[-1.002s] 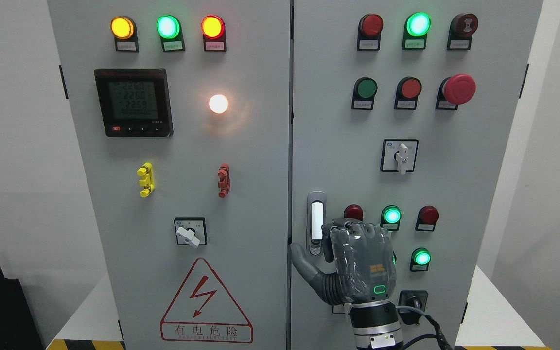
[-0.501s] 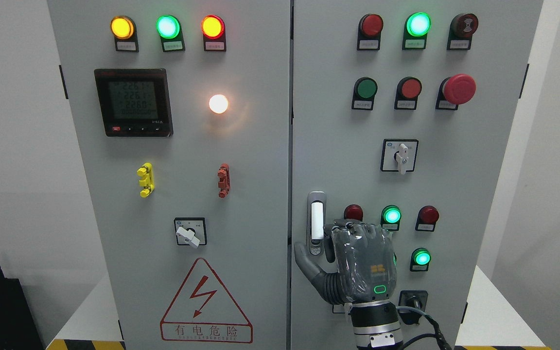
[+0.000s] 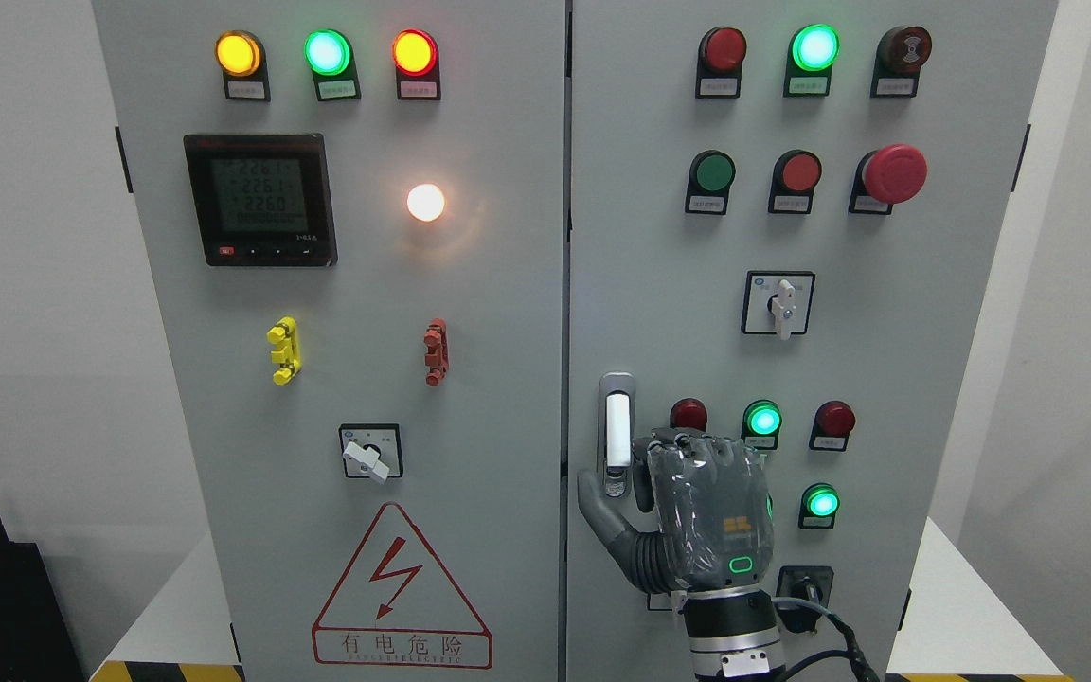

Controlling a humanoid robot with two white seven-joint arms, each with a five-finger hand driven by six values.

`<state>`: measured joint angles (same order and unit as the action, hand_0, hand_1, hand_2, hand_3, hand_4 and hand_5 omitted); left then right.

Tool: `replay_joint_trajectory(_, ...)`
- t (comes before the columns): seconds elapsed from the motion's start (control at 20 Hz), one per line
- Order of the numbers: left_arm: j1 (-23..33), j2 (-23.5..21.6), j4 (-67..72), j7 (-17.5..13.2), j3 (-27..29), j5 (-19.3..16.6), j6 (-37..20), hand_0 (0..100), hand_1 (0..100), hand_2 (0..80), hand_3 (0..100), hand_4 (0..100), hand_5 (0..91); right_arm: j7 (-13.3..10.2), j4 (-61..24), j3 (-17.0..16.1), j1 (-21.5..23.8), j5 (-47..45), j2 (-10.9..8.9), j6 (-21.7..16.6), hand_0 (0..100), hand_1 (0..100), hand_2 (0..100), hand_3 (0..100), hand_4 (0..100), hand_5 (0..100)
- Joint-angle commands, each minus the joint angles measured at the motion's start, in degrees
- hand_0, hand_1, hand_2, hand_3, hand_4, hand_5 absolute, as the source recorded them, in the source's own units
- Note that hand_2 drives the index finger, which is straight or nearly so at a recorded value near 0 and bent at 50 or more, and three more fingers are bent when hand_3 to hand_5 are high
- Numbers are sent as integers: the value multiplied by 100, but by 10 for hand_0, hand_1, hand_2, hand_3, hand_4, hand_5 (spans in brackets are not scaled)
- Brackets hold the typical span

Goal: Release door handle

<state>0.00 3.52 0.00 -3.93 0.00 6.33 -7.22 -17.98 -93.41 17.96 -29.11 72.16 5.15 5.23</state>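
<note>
Here, right hand (image 3: 702, 507): back to camera, against the right door.
Fingers (image 3: 645, 478): curled, gripping nothing visible; contact unclear.
Door handle (image 3: 617, 431): upright, just left of them.

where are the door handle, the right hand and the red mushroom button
door handle (image 3: 617, 426), head view, on its white lever
right hand (image 3: 706, 516), head view, on the back of the hand
red mushroom button (image 3: 896, 172), head view, on its cap

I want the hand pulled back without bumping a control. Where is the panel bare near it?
Bare metal lies above the door handle, left of the rotary switch. Crowded right of the right robot hand: green lamps.
</note>
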Motion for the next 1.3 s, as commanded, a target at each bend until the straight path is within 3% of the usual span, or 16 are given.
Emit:
replay_joint_trajectory(0.0,-176,0,-53,-2,-61,0,1,120,389,0,0,0,0,5,42,-12,-24,-9,3,4,340,528,1000,1000,1000,983)
replay_joint_trajectory(0.3,-176,0,-53,-2,-61,0,1,120,389,0,0,0,0,5,103,-12,-24,-9,109,5,366,537,1000,1000,1000,983)
replay_joint_trajectory(1.25,-176,0,-44,-2,-61,0,1,120,389,0,0,0,0,-48,121,-64,-7,-18,117,5,441,519,1000,1000,1000,983)
